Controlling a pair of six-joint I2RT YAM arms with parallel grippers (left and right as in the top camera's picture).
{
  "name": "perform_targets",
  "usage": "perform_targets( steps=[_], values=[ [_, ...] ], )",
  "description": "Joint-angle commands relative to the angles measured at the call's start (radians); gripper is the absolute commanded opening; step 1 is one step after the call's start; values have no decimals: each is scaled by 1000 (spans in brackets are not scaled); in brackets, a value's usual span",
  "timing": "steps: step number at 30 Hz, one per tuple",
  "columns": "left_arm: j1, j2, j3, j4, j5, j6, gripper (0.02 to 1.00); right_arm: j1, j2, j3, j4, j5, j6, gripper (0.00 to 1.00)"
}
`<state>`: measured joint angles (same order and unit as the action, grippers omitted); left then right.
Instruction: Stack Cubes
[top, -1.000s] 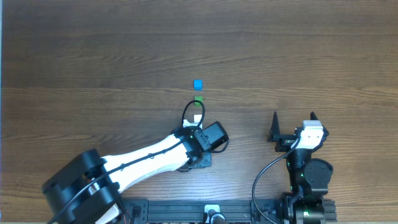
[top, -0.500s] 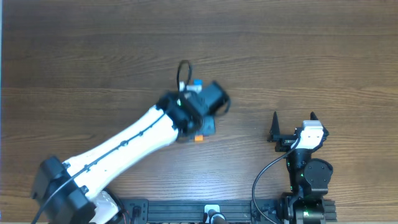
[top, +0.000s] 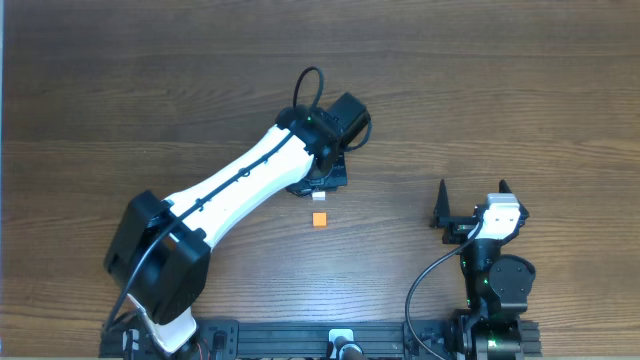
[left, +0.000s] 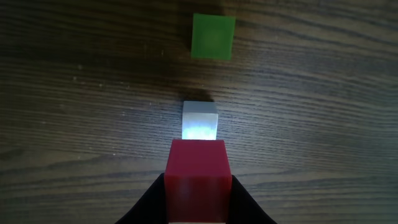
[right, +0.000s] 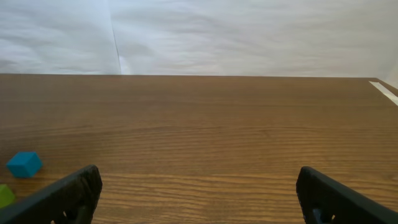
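**Red cube held short of the white one: an off-centre drop is the danger**

The red cube (left: 198, 177) is pinched between the left fingers (left: 152, 208), which press against its two side faces and hold it above the tabletop (left: 74, 93). In the left wrist view the white cube (left: 200, 120) lies on the wood just past the red cube's far edge, roughly in line with it. The two do not touch.

We judge the main risk to be letting go too early. The red cube does not look centred over the white one, so it could land on the near edge, tip off and roll. Lowering it from this spot could also push the white cube along the wood and spoil the alignment.

The green cube (left: 213, 36) sits farther along the same line, apart from the white one, so a sliding cube might reach it. The blue cube (right: 25, 163) lies beyond that. The orange cube (top: 319, 220) rests alone on the near side of the left arm.

The right fingers (right: 68, 193) are spread wide with nothing between them, well apart from the cubes.
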<state>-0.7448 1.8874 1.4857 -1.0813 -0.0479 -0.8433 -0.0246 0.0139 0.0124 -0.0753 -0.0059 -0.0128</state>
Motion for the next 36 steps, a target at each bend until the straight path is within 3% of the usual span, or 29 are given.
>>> perform_targets(
  steps=[1, 36],
  values=[
    [3, 26, 15, -4, 15, 25, 38, 0, -9, -7, 0, -12, -7, 991],
    [3, 92, -46, 62, 33, 29, 42, 0, -9, -7, 0, -12, -7, 993]
  ],
)
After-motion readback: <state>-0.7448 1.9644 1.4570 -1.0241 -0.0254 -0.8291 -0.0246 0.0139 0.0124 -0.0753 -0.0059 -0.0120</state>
